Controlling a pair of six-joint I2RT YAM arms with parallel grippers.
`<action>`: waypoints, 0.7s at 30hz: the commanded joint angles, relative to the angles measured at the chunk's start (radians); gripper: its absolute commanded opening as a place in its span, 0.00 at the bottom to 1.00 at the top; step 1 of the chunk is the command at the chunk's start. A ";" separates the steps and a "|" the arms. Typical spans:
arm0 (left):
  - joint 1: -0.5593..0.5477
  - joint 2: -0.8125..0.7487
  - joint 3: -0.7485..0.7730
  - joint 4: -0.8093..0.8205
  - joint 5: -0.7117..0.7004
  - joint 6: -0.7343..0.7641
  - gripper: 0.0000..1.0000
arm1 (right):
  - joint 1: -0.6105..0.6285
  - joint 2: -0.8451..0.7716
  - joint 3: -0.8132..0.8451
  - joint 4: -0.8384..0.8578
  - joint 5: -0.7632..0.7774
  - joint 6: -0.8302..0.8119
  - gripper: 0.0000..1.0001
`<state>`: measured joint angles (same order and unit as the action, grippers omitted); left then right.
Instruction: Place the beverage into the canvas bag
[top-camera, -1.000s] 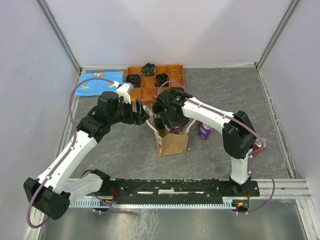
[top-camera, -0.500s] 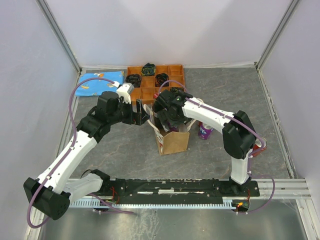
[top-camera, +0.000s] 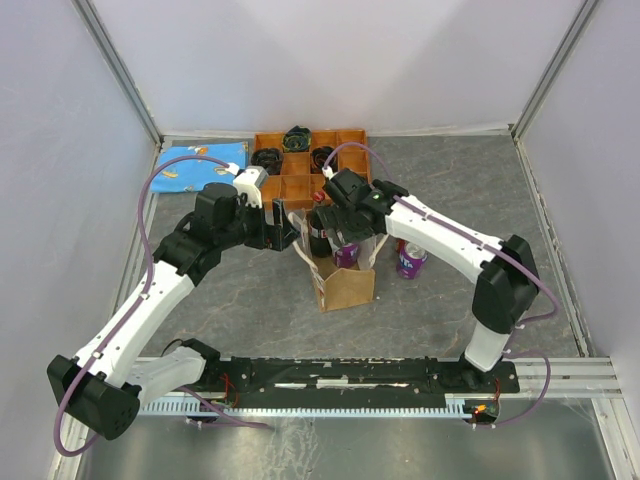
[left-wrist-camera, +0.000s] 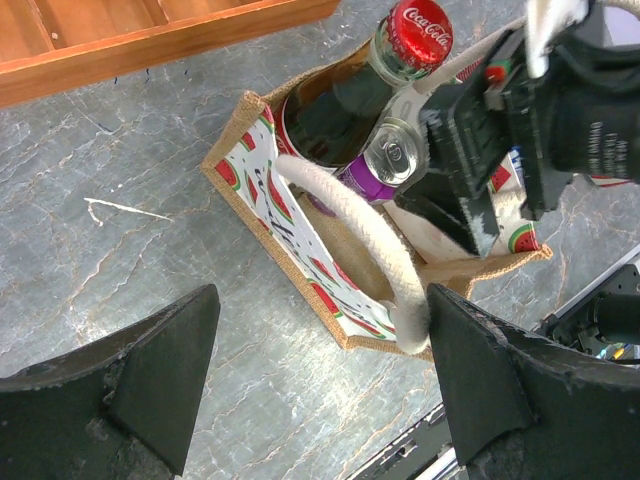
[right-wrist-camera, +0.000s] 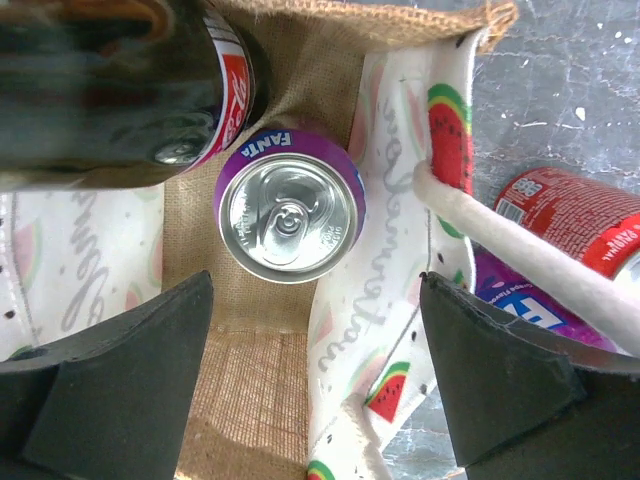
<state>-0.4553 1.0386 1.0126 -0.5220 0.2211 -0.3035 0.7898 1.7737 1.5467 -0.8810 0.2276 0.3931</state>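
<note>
Right wrist view: purple Fanta can (right-wrist-camera: 288, 205) stands inside tan burlap canvas bag (right-wrist-camera: 250, 390) beside dark glass cola bottle (right-wrist-camera: 100, 90); right gripper (right-wrist-camera: 315, 290) spread empty above bag, left gripper (left-wrist-camera: 322, 300) spread beside it.

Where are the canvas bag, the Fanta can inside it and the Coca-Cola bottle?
Canvas bag (top-camera: 348, 288): top external view, on its brown wall.
Fanta can (right-wrist-camera: 288, 218): right wrist view, on its silver lid.
Coca-Cola bottle (left-wrist-camera: 420, 32): left wrist view, on its red cap.

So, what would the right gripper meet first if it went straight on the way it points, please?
Most likely the top of the Fanta can, standing in the canvas bag between the right gripper's open fingers.
</note>
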 joint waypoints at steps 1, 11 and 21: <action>0.004 -0.008 -0.003 0.037 0.032 -0.036 0.89 | -0.003 -0.059 0.010 0.035 0.036 0.013 0.90; 0.005 -0.020 -0.012 0.031 0.036 -0.032 0.89 | 0.002 -0.137 0.003 0.096 -0.027 0.029 0.71; 0.006 -0.032 -0.027 0.010 0.122 -0.001 0.88 | -0.014 -0.249 0.171 0.099 0.130 0.003 0.68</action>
<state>-0.4553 1.0367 0.9913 -0.5232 0.2802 -0.3031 0.7902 1.5856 1.6043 -0.8192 0.2462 0.4141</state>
